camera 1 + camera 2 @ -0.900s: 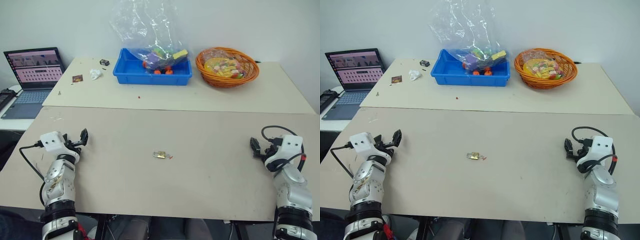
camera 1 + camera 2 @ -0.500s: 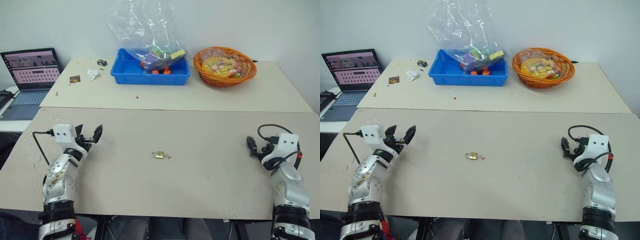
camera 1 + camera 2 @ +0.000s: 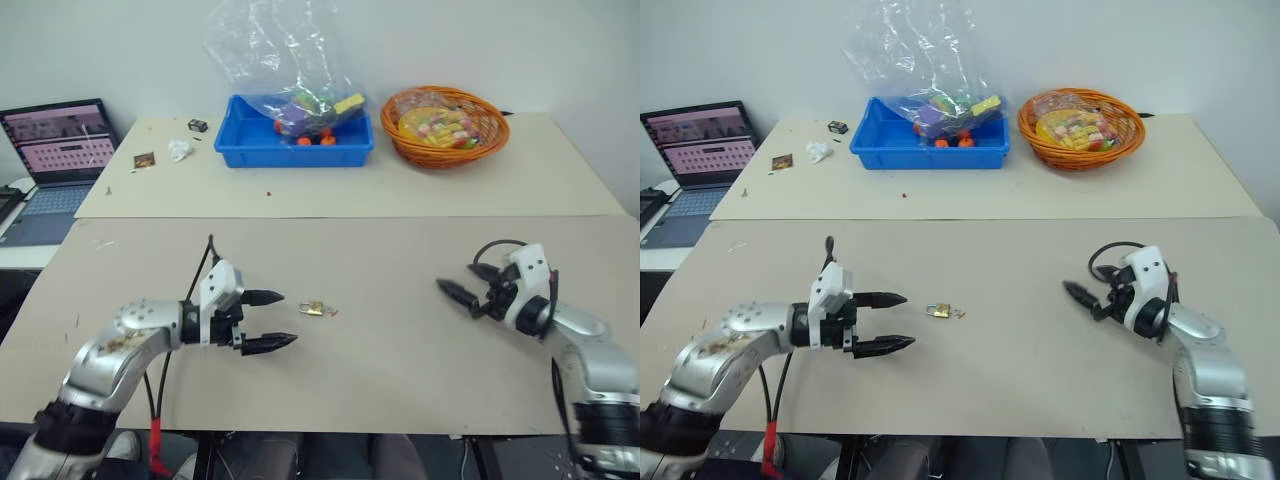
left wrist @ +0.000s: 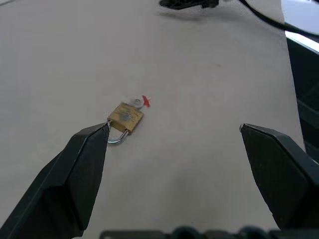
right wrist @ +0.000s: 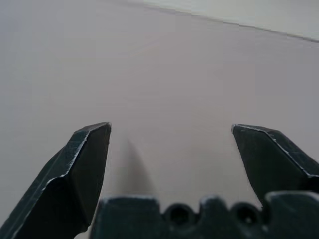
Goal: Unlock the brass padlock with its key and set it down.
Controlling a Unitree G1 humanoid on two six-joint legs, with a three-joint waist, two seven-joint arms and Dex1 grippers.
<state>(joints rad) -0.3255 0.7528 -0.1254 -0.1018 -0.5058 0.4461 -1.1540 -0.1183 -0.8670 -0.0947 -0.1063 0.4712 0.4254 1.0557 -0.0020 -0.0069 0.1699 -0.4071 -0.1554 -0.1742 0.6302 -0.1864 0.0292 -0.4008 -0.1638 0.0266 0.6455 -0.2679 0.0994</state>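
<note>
The brass padlock [image 3: 314, 308] lies flat in the middle of the near table, with its thin silver shackle toward my left gripper. At the far end of its body lies the key [image 4: 135, 103], a small silvery piece beside a tiny red speck [image 4: 145, 101]. My left gripper [image 3: 288, 318] hovers just left of the padlock, points right at it, and is open and empty. One of its fingertips [image 4: 102, 130] is close to the shackle. My right gripper [image 3: 455, 282] is well to the right of the padlock, pointing left, open with bare table between its fingers [image 5: 92, 144].
On the back table stand a blue bin [image 3: 300, 150] with a clear plastic bag of toys, and an orange basket [image 3: 447, 125] of wrapped items. A laptop [image 3: 55, 135] sits at the far left, with small scraps [image 3: 180, 150] nearby. A seam [image 3: 350, 217] separates the two tables.
Both arms have swung in from the table's sides toward the middle. The left gripper now points at the padlock from close by. The padlock has not moved.
</note>
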